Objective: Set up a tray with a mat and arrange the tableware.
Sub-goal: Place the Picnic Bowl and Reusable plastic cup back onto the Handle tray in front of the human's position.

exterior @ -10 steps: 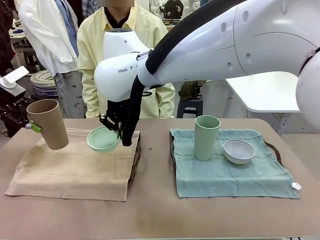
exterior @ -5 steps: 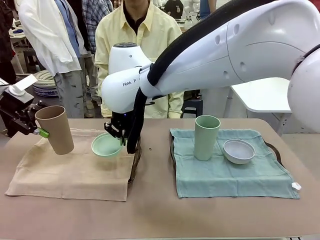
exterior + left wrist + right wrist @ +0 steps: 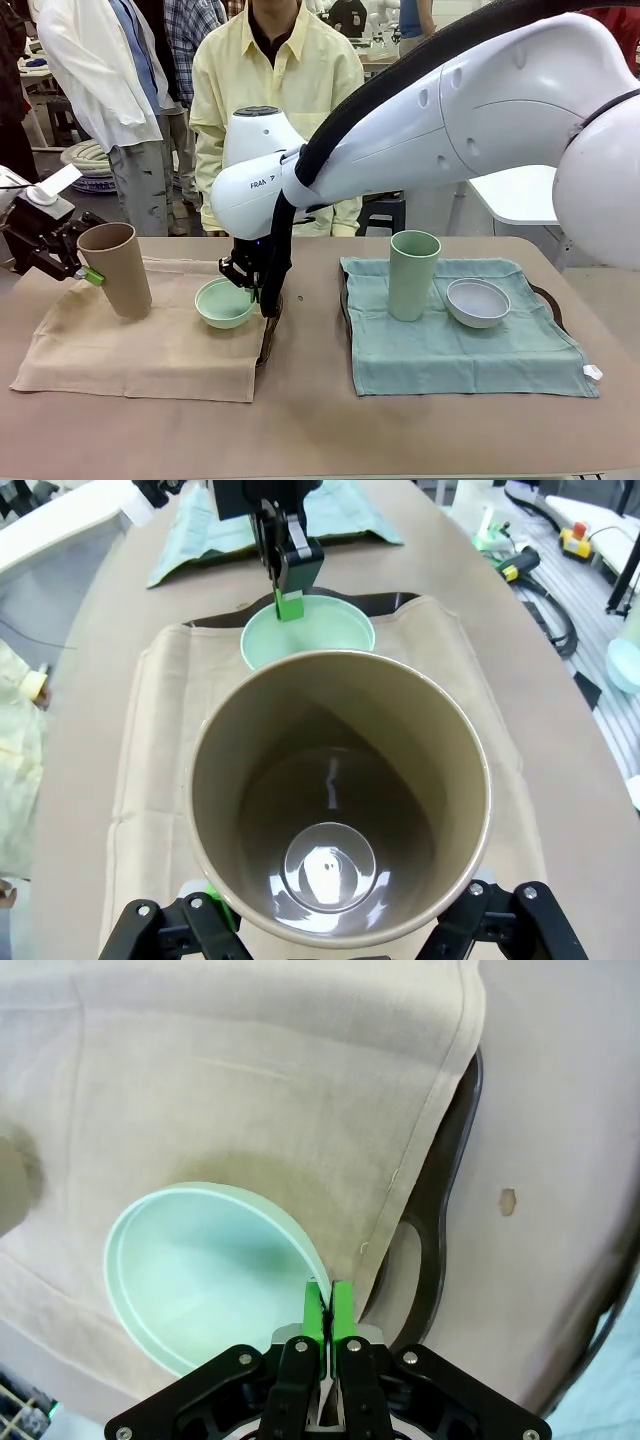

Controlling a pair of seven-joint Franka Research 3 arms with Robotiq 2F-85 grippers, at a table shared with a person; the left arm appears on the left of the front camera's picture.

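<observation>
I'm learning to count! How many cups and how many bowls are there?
Tumblers: 2, a tall tan-brown tumbler and a tall pale green tumbler
Bowls: 2, a small round mint green bowl and a small round whitish bowl
Total: 4

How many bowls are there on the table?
2. The mint bowl is on the tan mat, its rim pinched by the right gripper. The whitish bowl is on the green mat.
</observation>
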